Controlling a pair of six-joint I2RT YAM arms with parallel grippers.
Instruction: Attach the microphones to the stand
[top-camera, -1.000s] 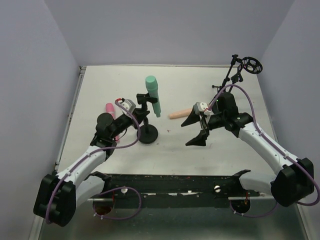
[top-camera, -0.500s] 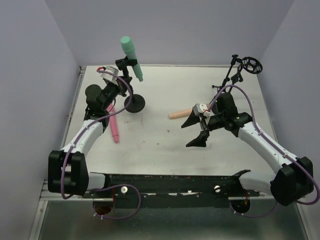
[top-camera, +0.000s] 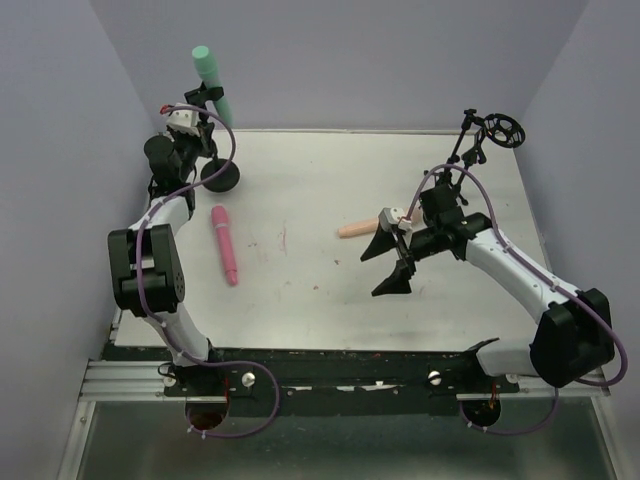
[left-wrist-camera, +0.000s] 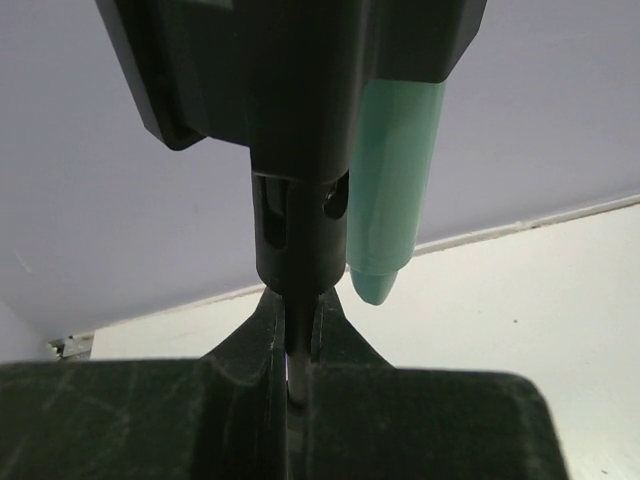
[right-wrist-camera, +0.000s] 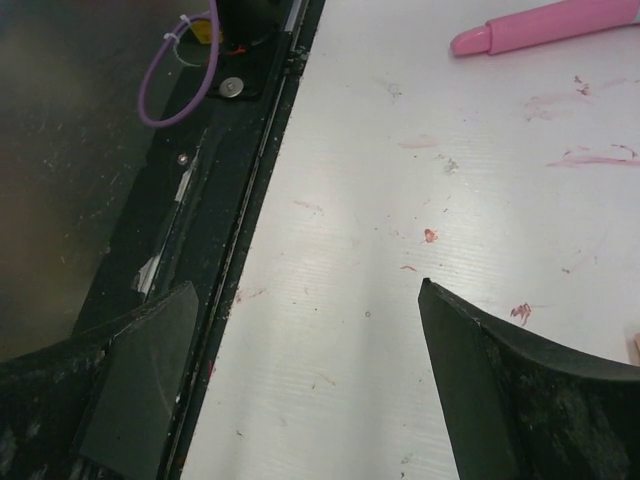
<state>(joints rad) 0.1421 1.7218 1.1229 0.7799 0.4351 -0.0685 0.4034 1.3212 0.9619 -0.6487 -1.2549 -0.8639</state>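
Left gripper (left-wrist-camera: 292, 335): jaws pinched narrow on the thin pole of the microphone stand (left-wrist-camera: 298, 240). Directly above the jaws, the stand's black clip (left-wrist-camera: 300, 60) holds the teal-green microphone (left-wrist-camera: 392, 190), tail end down, just beside the pole. In the top view the stand sits beyond the jaws at the far-left edge of the table (top-camera: 330, 290), leaning a little. Cannot tell whether its round base (top-camera: 220, 178) rests on the surface.

Right gripper (right-wrist-camera: 308, 290): jaws spread wide, nothing between them, hovering over bare table. The peach-tan microphone (top-camera: 355, 230) lies flat just beyond the jaws on their far side, partly hidden by the wrist. The pink microphone (top-camera: 225, 245) lies flat well off toward the left arm, nearer to the left gripper's stand than to the right jaws.

Far behind the right arm, a second stand (top-camera: 490, 135) with a ring-shaped holder, nothing in it.

Progress, as judged: one microphone of three is mounted. Pink and peach-tan are both loose on the table, neither gripped. Roughly a third done. The open right jaws are best placed for the peach-tan one.
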